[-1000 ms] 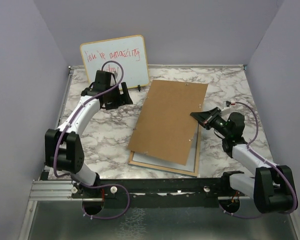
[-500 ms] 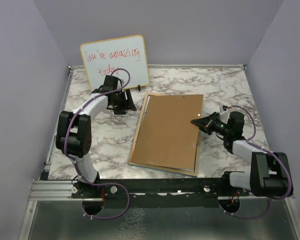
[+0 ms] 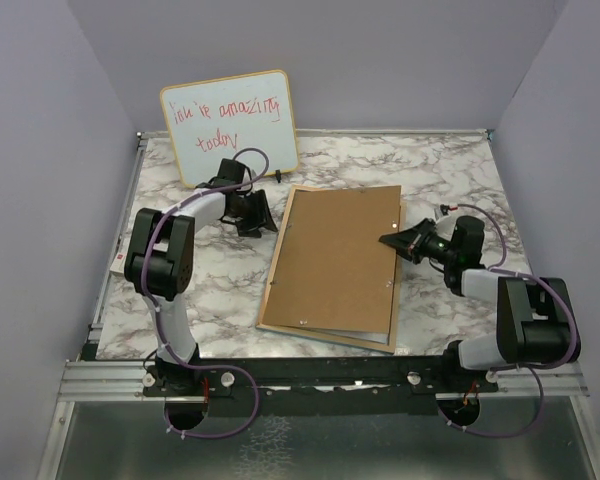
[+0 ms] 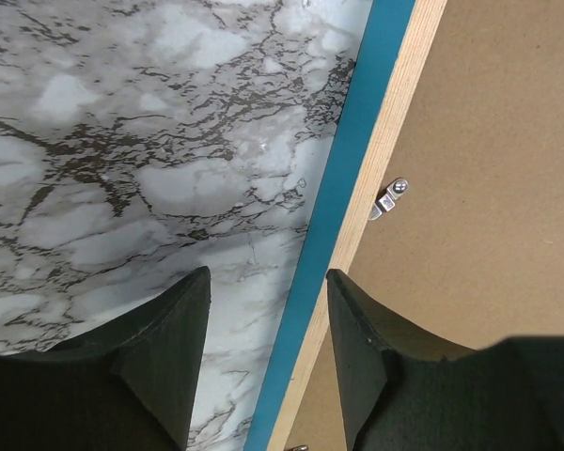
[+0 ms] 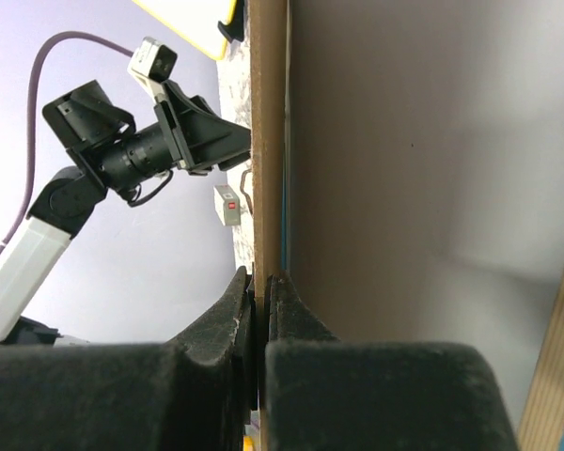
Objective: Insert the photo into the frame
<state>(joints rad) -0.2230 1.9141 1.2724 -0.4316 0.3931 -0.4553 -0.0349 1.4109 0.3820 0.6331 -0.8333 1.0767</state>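
The frame (image 3: 320,333) lies flat on the marble table with its light wood rim up and a blue edge showing. The plain brown backing board (image 3: 335,260) lies over it. My right gripper (image 3: 388,240) is shut on the board's right edge, seen edge-on in the right wrist view (image 5: 268,141). My left gripper (image 3: 263,215) is open and empty at the frame's upper left edge. In the left wrist view its jaws straddle the blue edge (image 4: 357,141), one over marble and one over the board (image 4: 479,141). The photo's balloon print is hidden.
A whiteboard (image 3: 230,125) with red handwriting stands at the back left, just behind the left gripper. A small metal tab (image 4: 387,197) sits on the frame's rim. A small white box (image 3: 117,262) sits at the table's left edge. Purple walls enclose the table.
The backing board has come down from a raised tilt to lie nearly flat over the frame, still in my right gripper. My left gripper moved down beside the frame's left edge.
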